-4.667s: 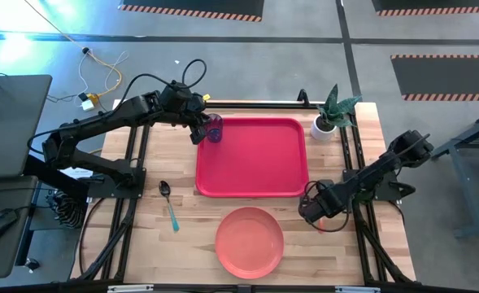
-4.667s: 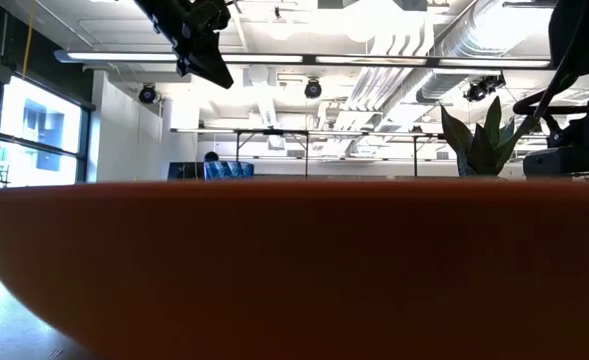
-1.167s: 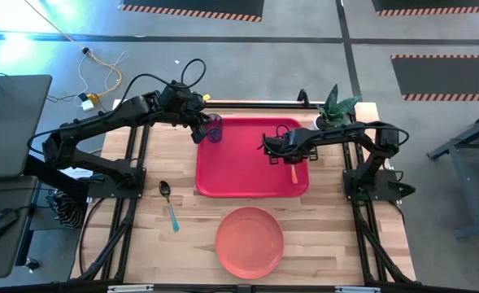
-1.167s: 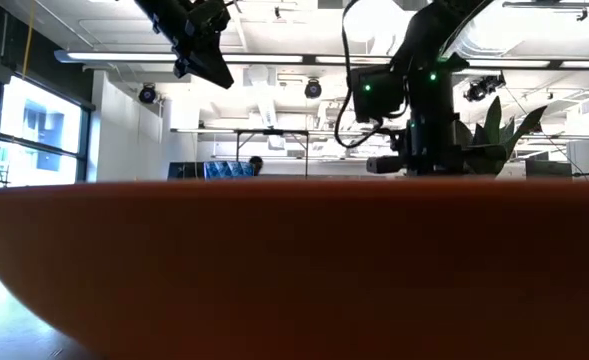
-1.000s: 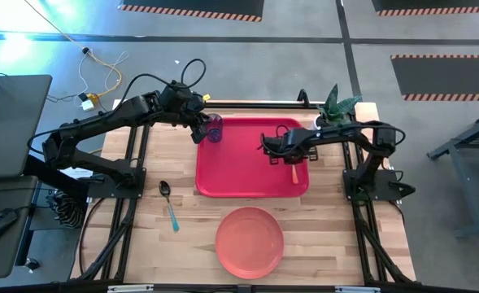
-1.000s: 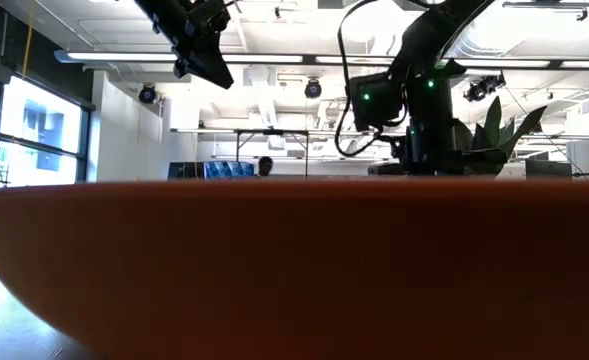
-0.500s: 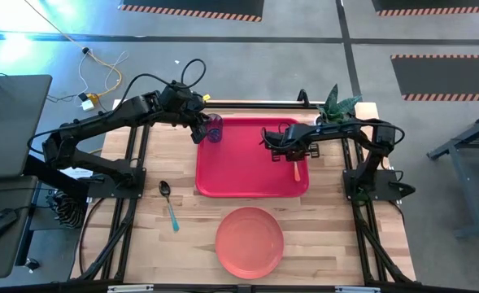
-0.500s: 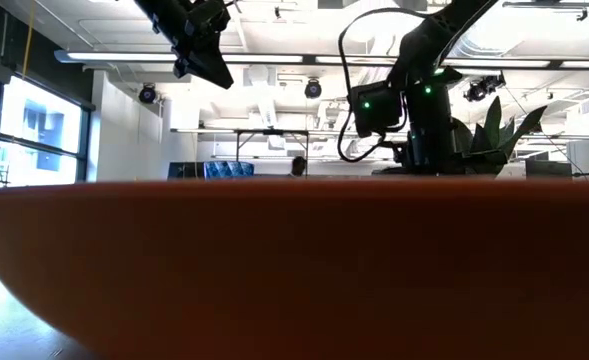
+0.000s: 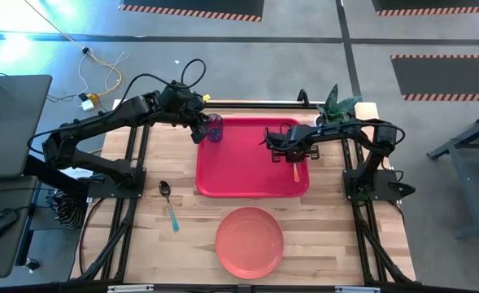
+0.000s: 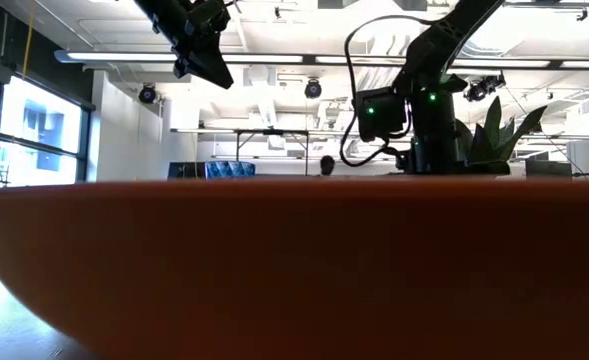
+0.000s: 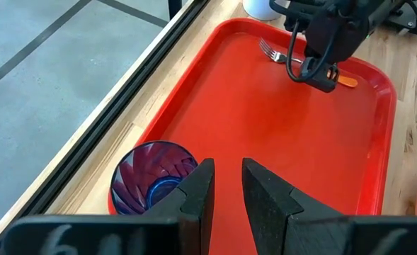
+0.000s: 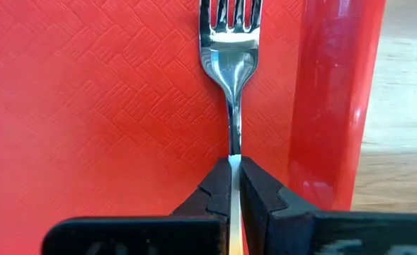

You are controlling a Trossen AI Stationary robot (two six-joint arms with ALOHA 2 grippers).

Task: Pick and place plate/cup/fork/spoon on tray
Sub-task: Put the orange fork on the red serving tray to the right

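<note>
The spoon (image 9: 169, 205) is lying on the table left of the tray (image 9: 247, 183), untouched. The left pincer (image 9: 202, 130) hangs over the tray's far-left corner, fingers a little apart and pinching nothing, beside the cup (image 9: 215, 128) already standing there. Over by the tray's right rim, the right pincer (image 9: 291, 153) is pinched on the fork (image 12: 230, 64), which looks just about down, so I'd say the spoon and the plate (image 9: 250, 242) on the table's near side are what's left.

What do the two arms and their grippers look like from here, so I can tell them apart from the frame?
Both arms are dark, near-black, jointed links. A looping black cable runs over the left arm, another beside the right arm, which shows small green lights. The left gripper has angular matte black fingers; the right gripper has tapered black fingers.
</note>
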